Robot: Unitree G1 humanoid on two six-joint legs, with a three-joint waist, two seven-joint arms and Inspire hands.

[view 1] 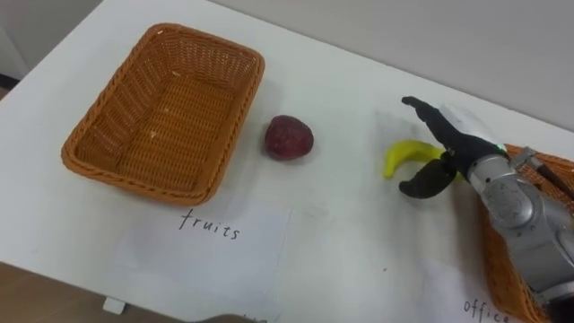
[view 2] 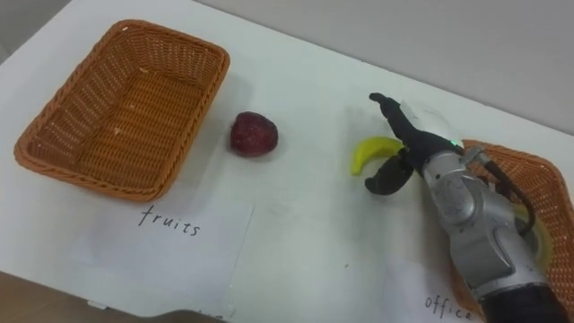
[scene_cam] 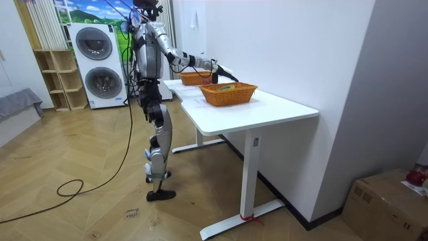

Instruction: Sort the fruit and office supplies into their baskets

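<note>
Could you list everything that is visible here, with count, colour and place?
left wicker basket: one, orange-brown, empty, left on the table
right wicker basket: one, orange-brown, under the right arm
banana: one, yellow, between the baskets
dark red fruit: one, beside the left wicker basket
paper sheet: one, white, before the left wicker basket
table: one, white
washing machines: two, white, behind the robot
cardboard box: one, brown, on the floor
right hand: one, black, open, by the banana

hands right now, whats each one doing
left hand: cannot be told
right hand: open, fingers and thumb either side of the banana, not closed on it
</note>
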